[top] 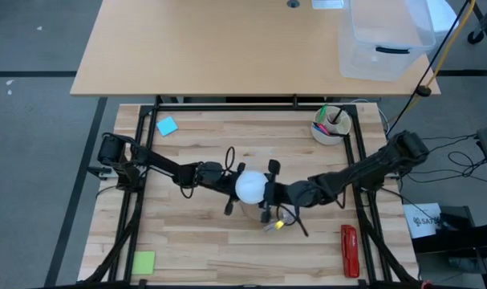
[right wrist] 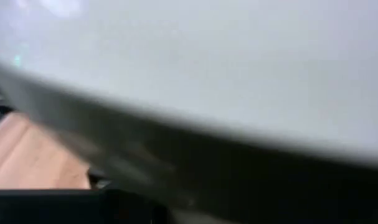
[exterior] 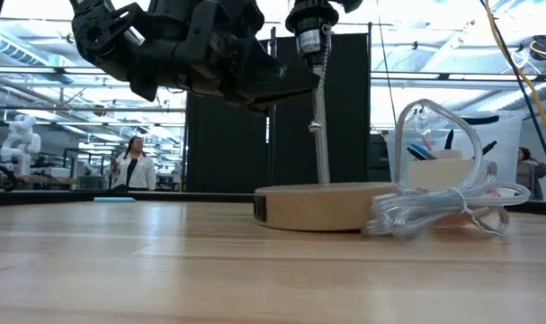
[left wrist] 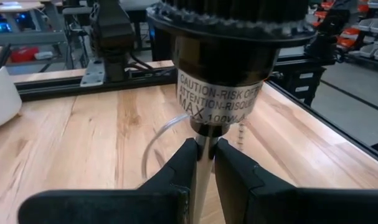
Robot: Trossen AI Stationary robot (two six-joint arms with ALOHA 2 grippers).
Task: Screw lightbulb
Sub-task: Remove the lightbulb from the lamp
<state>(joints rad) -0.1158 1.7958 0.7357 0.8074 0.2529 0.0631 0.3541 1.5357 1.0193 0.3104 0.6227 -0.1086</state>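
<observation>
The lightbulb (top: 250, 186) is a white globe at the table's middle, standing over the lamp's black socket (left wrist: 226, 56). The socket tops a thin metal stem (exterior: 320, 135) that rises from a round wooden base (exterior: 322, 205). My left gripper (left wrist: 204, 155) reaches in from the left and is shut on that stem just under the socket. My right gripper (top: 263, 191) comes from the right, its fingers on either side of the globe. The globe (right wrist: 207, 62) fills the right wrist view. The bulb's screw base is hidden. My left gripper pinches the thin stem (left wrist: 203, 140) between its two fingers, just below the socket. The fingers come nearly level from the table's left and lie across the upright stem. My right gripper has the bulb's round globe (top: 257, 189) between its two fingers, coming about level from the table's right. The globe itself hides the fingertips. The bulb sits above the socket, clear of the table.
A clear cord (exterior: 434, 211) lies coiled beside the wooden base. A white cup of pens (top: 331, 124) stands at the far right, a blue note (top: 167, 125) at the far left, a green note (top: 144, 262) near left, a red tool (top: 350, 250) near right.
</observation>
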